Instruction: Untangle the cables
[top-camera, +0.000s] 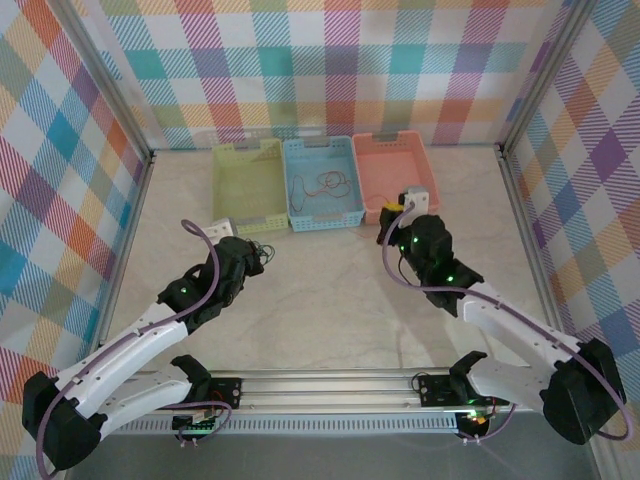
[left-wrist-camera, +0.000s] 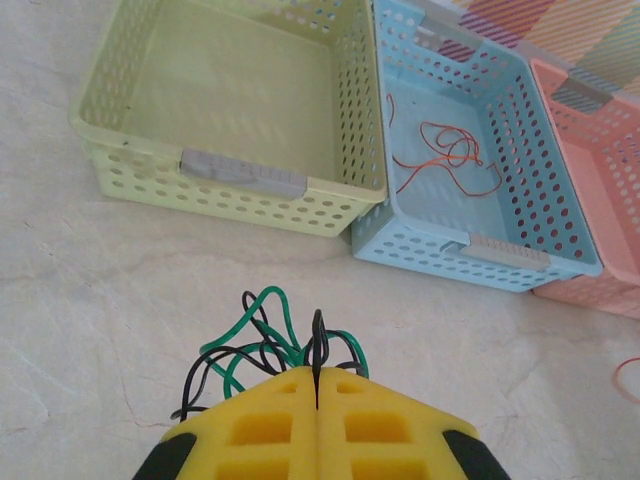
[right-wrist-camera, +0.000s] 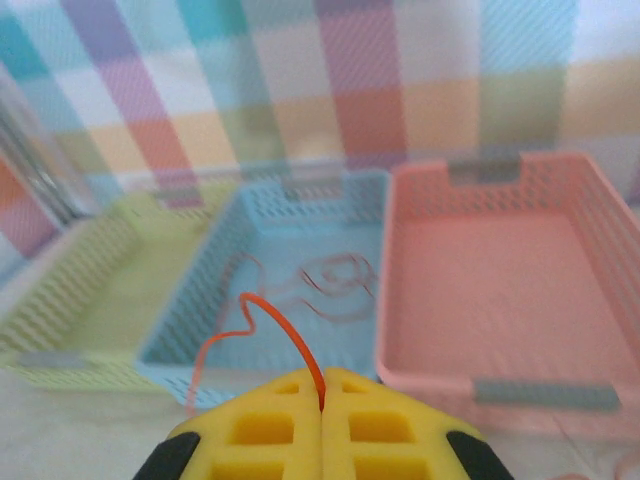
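Top view: the left gripper (top-camera: 256, 250) and right gripper (top-camera: 393, 214) are pointing toward the baskets, and an orange-brown cable (top-camera: 322, 186) is lying in the blue basket (top-camera: 325, 221).

Left wrist: closed fingers (left-wrist-camera: 290, 387) are pinching a black-and-green cable bundle (left-wrist-camera: 270, 350), which is looping ahead of the tips.

Right wrist: closed fingers (right-wrist-camera: 290, 392) are pinching an orange cable (right-wrist-camera: 298, 343), which is arching leftward.

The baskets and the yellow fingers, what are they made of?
The blue basket, like the others, looks like thin moulded plastic, a bit shiny, full of neat rows of holes. The left gripper has yellow fingers, dull with square hollows: plastic or foam, I can't tell.
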